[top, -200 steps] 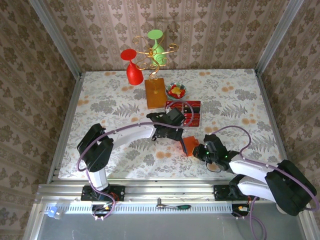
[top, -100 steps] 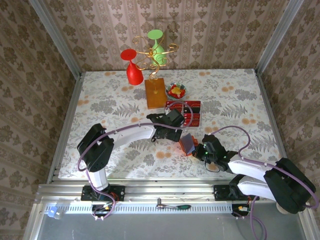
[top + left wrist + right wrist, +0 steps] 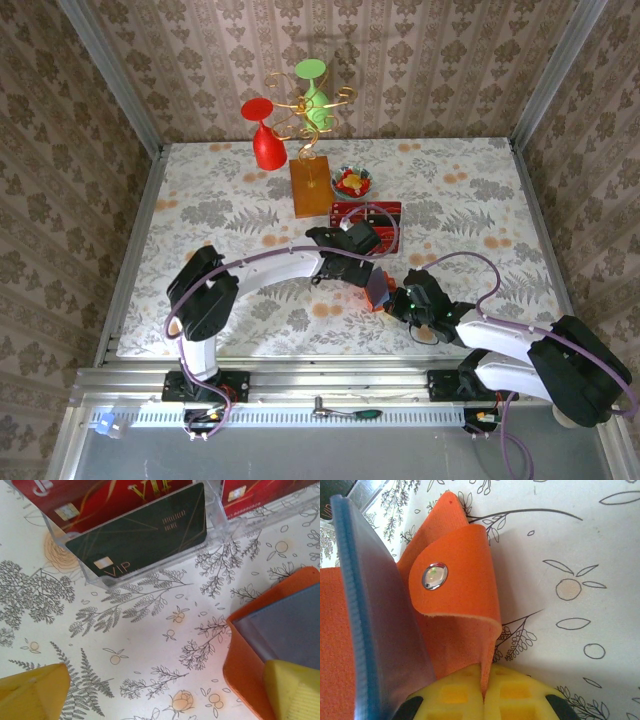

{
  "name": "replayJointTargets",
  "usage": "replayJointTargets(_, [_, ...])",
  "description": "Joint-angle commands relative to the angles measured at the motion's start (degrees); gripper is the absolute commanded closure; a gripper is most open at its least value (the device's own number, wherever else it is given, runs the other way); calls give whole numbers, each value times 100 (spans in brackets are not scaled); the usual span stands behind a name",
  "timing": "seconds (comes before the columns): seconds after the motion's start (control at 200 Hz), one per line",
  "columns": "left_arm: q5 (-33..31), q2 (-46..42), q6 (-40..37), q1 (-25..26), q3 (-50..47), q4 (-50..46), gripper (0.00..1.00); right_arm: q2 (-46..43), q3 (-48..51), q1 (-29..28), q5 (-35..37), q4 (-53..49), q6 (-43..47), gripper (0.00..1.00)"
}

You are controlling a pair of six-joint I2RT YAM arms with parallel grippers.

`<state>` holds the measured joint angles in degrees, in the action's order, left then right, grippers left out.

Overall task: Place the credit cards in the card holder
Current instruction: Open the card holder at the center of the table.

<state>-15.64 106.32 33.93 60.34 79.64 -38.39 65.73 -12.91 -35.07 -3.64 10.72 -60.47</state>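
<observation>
Floral tabletop | credit cards: "VIP" | right claw grips card holder

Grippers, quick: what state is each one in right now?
Left gripper: open, holding nothing.
Right gripper: shut on the card holder, pinching its flap.

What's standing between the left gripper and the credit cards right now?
Only bare tablecloth lies between the open left gripper and the credit cards. They sit in a clear tray, though, whose front wall edges the nearest black card. The card holder lies to one side, in the right gripper.
</observation>
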Motion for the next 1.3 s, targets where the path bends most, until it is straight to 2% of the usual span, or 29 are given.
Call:
replayJointTargets(0.0, [157,90,394,104,67,-261,0,62,-37,-69,231,-70,-117,100])
replayJointTargets(0.205, [316,112,926,274,-257,179,3,61,-37,-96,267,-71,-139,100])
replayJointTargets(0.33, [333,240,1034,369,-273,371,18,80,-28,-101,267,-29,-170,100])
replayJointTargets(0.46, [295,345,1011,391,-256,430,36,80,-36,-106,253,-6,-188,100])
replayJointTargets(0.58, [220,369,933,396,-265,430,60,80,-35,-108,249,-15,-176,100])
replayJointTargets(0.715, [127,402,736,366,-132,208,95,37,-95,-88,184,-152,-47,100])
replayJointTargets(0.745, [115,407,660,357,-89,139,100,-8,-121,-80,178,-237,-3,95])
replayJointTargets(0.855, [-25,415,334,338,152,-239,100,-427,-140,200,22,-655,158,82])
replayJointTargets(0.975, [-232,468,-79,340,479,-688,100,-1263,-181,850,-269,-1473,457,74])
replayJointTargets(1.055, [-295,488,-337,331,622,-859,100,-1829,-292,1247,-449,-2122,667,74])
replayJointTargets(1.13, [-244,497,-561,319,600,-809,100,-2143,-393,1395,-651,-2366,770,76])
replayJointTargets(1.295, [45,372,-861,273,274,-334,100,-1811,-562,1349,-1367,-1817,666,86])
